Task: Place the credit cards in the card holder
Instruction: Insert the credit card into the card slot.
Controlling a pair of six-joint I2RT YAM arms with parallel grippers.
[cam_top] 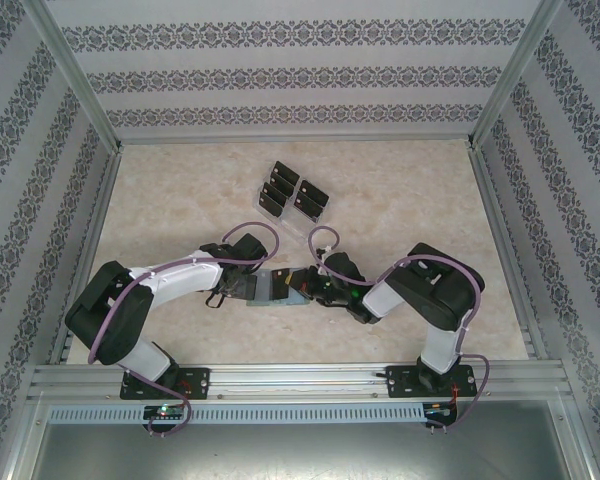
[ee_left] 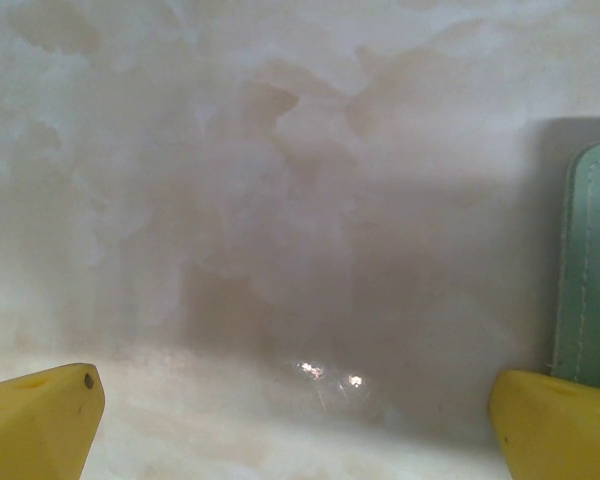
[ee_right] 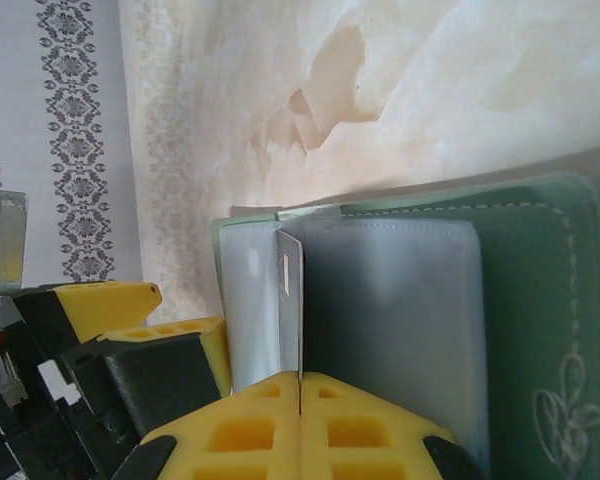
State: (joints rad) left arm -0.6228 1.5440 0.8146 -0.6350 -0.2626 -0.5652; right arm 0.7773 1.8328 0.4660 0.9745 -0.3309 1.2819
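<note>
Card (ee_right: 290,310) pinched edge-on in right pincer (ee_right: 298,380), over open card holder (ee_right: 540,300).

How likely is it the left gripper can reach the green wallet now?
Probably yes: the open left gripper sits right beside the wallet with bare table between, though the right gripper pinches a card at its other end.

Soft even light, left wrist view hazy — two glare specks on the table (ee_left: 280,200)
</note>
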